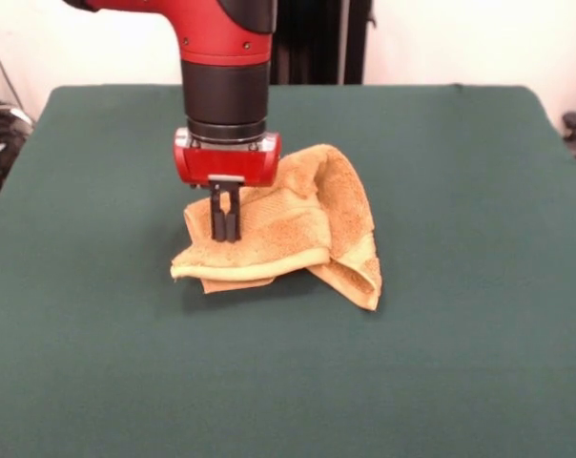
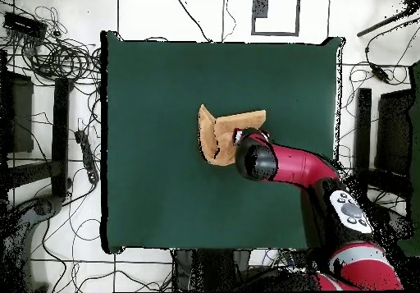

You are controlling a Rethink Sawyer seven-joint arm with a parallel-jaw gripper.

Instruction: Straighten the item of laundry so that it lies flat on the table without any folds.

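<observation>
The item of laundry (image 1: 298, 229), a mustard-yellow terry towel, lies crumpled and folded over itself near the middle of the green table (image 1: 460, 363). One flap hangs over its right side and a border band runs along the front edge. My gripper (image 1: 224, 234) points straight down onto the towel's left part. Its two black fingers (image 1: 217, 215) are pressed close together, and their tips are on or just over the cloth. In the overhead view the towel (image 2: 220, 134) shows as a folded wedge, and the arm's wrist (image 2: 256, 160) hides the gripper.
The red and black arm (image 2: 303, 168) reaches in over one side of the table (image 2: 164, 199). Cables and equipment (image 2: 49, 60) lie on the floor beyond the table edges.
</observation>
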